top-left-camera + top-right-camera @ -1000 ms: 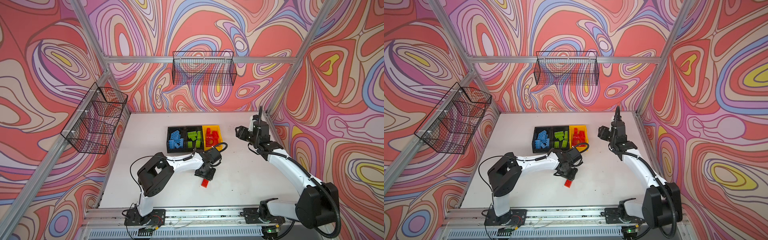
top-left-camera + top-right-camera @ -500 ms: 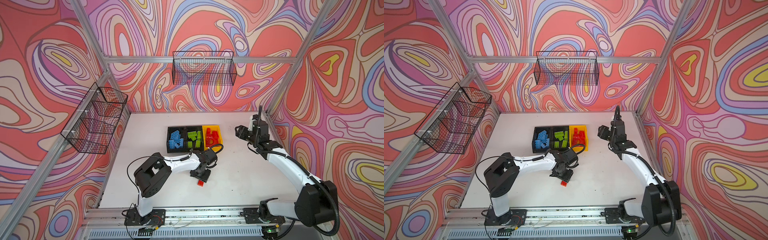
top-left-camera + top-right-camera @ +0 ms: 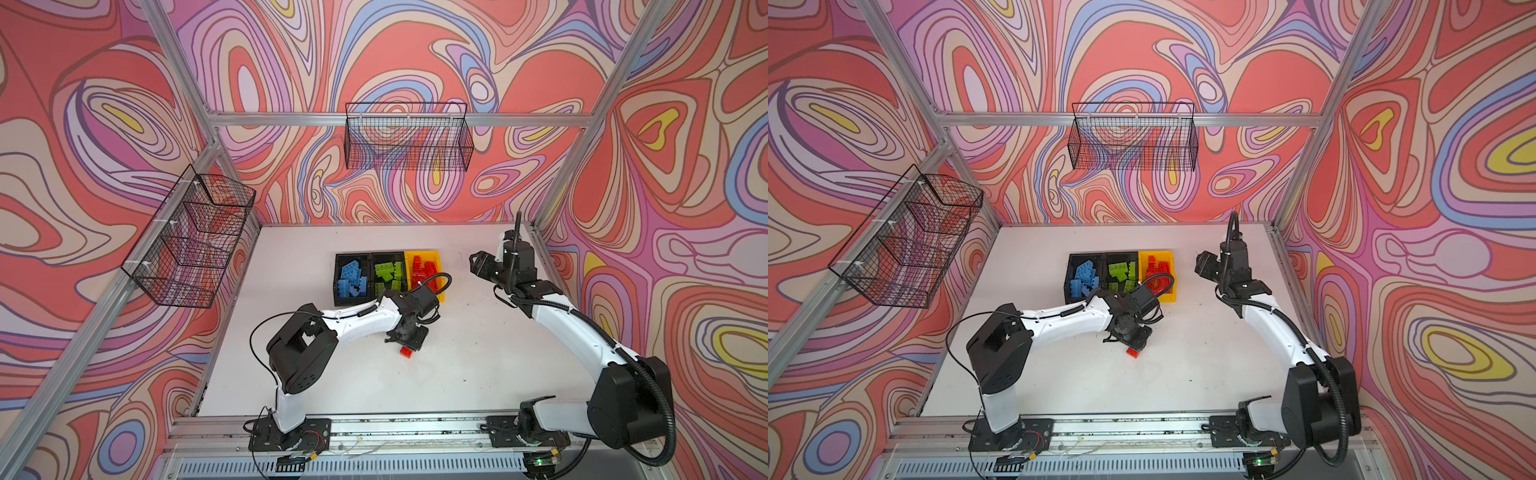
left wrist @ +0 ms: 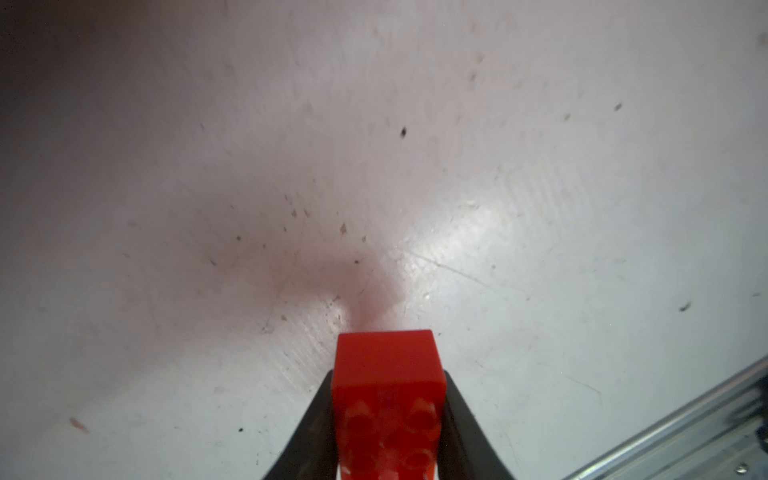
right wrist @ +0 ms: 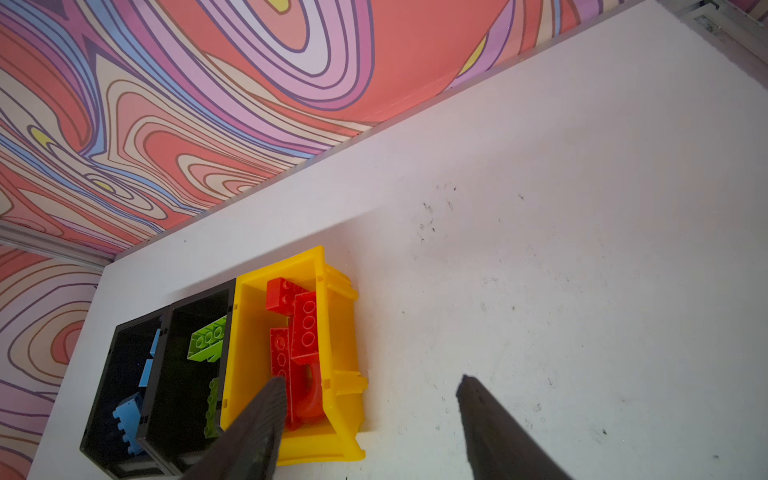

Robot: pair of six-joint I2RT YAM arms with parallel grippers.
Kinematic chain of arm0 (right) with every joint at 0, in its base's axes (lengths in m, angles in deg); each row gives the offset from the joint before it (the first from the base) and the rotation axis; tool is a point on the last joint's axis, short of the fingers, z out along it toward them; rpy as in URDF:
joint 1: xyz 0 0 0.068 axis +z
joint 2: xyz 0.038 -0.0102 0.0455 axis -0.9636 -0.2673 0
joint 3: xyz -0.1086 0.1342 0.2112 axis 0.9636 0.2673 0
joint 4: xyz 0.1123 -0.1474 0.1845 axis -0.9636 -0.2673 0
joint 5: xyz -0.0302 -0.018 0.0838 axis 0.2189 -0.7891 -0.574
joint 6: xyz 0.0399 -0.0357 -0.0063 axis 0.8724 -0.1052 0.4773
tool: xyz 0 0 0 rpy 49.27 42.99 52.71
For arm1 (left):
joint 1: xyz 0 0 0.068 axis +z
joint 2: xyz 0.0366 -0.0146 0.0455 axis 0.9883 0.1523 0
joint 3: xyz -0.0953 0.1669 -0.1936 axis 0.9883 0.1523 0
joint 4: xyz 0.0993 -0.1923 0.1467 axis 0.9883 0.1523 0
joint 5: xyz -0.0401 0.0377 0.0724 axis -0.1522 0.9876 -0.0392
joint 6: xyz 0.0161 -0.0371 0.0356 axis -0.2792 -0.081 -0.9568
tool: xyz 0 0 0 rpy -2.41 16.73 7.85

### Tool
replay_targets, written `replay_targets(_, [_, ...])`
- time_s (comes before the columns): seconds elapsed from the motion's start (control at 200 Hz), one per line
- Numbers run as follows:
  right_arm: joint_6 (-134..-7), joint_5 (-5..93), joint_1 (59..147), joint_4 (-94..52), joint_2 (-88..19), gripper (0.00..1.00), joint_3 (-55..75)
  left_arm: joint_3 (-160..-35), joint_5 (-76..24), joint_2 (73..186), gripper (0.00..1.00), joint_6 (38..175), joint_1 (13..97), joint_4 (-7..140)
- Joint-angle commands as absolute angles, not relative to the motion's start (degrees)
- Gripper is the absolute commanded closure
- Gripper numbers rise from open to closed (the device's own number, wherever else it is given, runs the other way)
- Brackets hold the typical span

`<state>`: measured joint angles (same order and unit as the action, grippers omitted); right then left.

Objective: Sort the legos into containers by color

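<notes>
A white tabletop point(image 3: 478, 374) sits inside a booth with swirling red, pink and purple walls, and two white-and-black robot arms reach in from its near edge. A yellow bin point(image 3: 422, 252) stands toward the back of the tabletop and holds red bricks point(image 3: 422, 270), among them a red arch piece point(image 5: 309, 395). Touching the yellow bin on its left in both top views is a black bin point(image 3: 386, 253) of lime green bricks point(image 3: 388, 274). Beyond that, in the same row, is a second black bin point(image 3: 351, 254) of blue bricks point(image 3: 352, 276). One red brick point(image 3: 407, 352) is held low over the tabletop in front of the yellow bin, toward the arm bases and a little apart from it. The left pincer point(image 4: 387, 376) is lowered over this brick and clamped on it. In the left wrist view its dark fingers point(image 4: 320, 419) press against the brick's two sides, with the brick's studs facing the camera. The brick hangs low over the tabletop, clear of the surface. The right pincer point(image 5: 372, 384) hangs above the tabletop to the right of the yellow bin, well clear of it in both top views. Its jaws are spread apart with nothing between them. A black wire basket point(image 3: 409, 143) hangs on the wall behind the yellow bin.
</notes>
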<state>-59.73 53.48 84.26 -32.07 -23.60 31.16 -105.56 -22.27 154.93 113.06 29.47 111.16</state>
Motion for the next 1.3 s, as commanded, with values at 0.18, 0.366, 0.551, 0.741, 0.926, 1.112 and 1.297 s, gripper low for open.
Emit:
replay_targets(0.18, [-59.5, 54.3, 84.0, -34.0, -23.5, 0.3, 31.6, -126.6, -19.1, 162.0, 0.71, 101.6, 38.8, 109.0])
replay_targets(0.366, [-59.2, 54.5, 84.0, -34.8, -22.7, 0.3, 31.3, -142.7, -20.2, 173.8, 0.62, 101.5, 41.9, 108.1])
replay_targets(0.551, [-60.2, 57.5, 84.0, -38.0, -20.3, 0.3, 31.0, -149.3, -19.8, 179.0, 0.31, 101.9, 43.3, 108.6])
replay_targets(0.741, [-60.6, 60.5, 83.9, -39.6, -19.0, 0.3, 31.9, -146.0, -18.1, 173.9, 0.22, 101.2, 45.1, 105.9])
replay_targets(0.926, [-62.1, 63.8, 84.0, -38.1, -19.7, 0.29, 34.3, -123.7, -13.0, 154.5, 0.19, 100.2, 49.3, 89.4])
replay_targets(1.112, [-65.7, 70.6, 84.0, -23.9, -19.0, 0.25, 41.5, -94.3, -7.1, 134.7, 0.09, 101.7, 56.9, 70.9])
replay_targets(1.297, [-71.3, 82.0, 84.0, -1.2, -21.7, 0.21, 52.5, -74.0, 5.6, 122.1, 0.0, 101.2, 60.6, 63.5])
